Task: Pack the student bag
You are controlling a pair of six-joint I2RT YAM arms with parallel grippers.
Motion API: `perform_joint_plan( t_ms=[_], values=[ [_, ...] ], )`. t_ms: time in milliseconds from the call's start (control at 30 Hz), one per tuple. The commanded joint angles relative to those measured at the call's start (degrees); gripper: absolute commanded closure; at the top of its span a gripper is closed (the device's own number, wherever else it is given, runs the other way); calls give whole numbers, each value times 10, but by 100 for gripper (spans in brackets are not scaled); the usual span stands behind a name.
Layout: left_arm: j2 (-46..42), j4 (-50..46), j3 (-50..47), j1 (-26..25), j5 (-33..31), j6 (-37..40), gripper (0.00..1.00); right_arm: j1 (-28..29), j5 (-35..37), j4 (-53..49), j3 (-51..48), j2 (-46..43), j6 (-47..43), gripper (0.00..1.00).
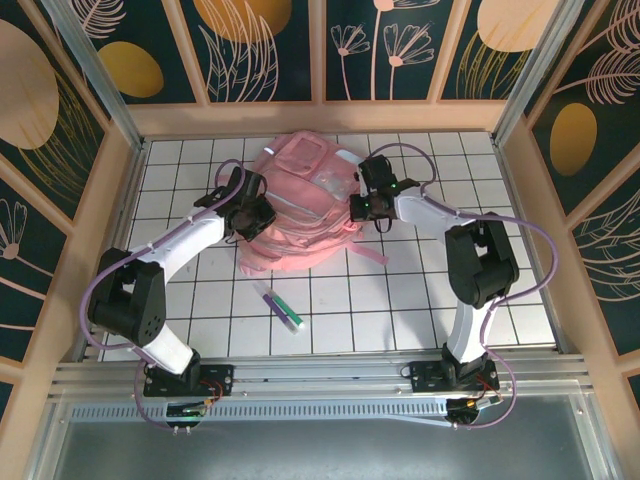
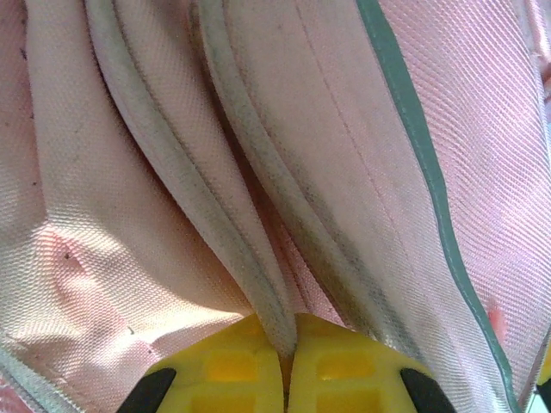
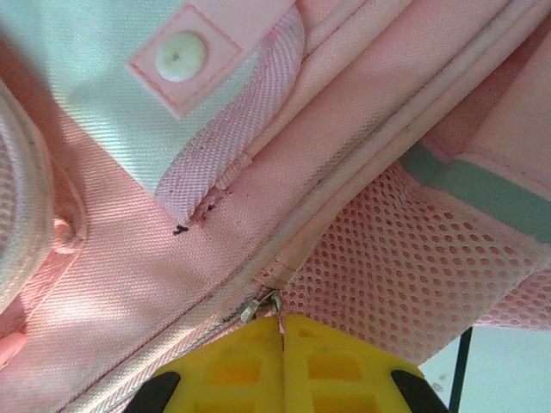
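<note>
Left gripper (image 2: 288, 361) pinches student bag (image 1: 300, 200) fabric, steadying it. Right gripper (image 3: 282, 344) clamps zipper pull (image 3: 258, 307), likely to open it.

Top view overhead, facing down; wrist views close-up; all share student bag (image 1: 300, 205).

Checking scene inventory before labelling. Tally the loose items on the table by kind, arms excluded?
student bag: 1
markers: 2, apparently one green and one purplish, lying close together near the front; small in the top view, so the count is tentative
Total: 3
</note>
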Motion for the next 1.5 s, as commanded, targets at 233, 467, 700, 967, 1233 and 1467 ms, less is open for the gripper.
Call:
perform_joint_plan(
  t_ms=[233, 467, 700, 967, 1233, 1467],
  values=[
    [-138, -55, 24, 19, -66, 124, 58, -31, -43, -74, 4, -91, -56, 63],
    [-96, -90, 49, 20, -55, 110, 55, -9, -168, 31, -70, -141, -217, 52],
    [-26, -75, 57, 19, -59, 5, 51, 12, -156, 122, -117, -147, -287, 50],
    [6, 6, 38, 19, -39, -45, 52, 15, -150, 127, -135, -150, -291, 51],
    [33, 16, 21, 19, -32, -71, 51, 15, -142, 142, -154, -169, -298, 53],
    [32, 21, 5, 19, -46, -94, 46, 15, -136, 147, -162, -174, -298, 53]
  ],
)
